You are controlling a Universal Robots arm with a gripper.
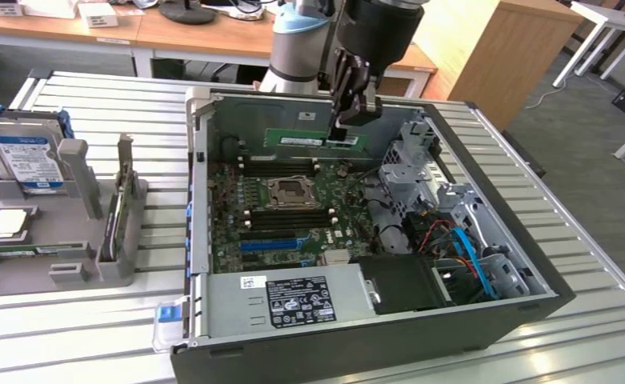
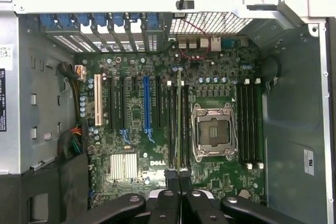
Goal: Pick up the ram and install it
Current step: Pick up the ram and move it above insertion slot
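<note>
- Grey metal case (image 1: 398, 352), side open, across centre and lower right of the exterior frame.
- Green motherboard (image 1: 334, 208) inside, mid-frame.
- Gripper (image 1: 344, 134) upper centre, pinched narrow on the ram (image 1: 302, 139).
- Level over the case, held toward its frame-right end; looks light, stiff, fragile, so best taken by bare edges, off chips.

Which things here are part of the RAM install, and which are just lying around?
In the job: ram, held by the shut gripper; motherboard; open computer case.
Lying about: hard drive, upright card, grey rack beside the case.
</note>
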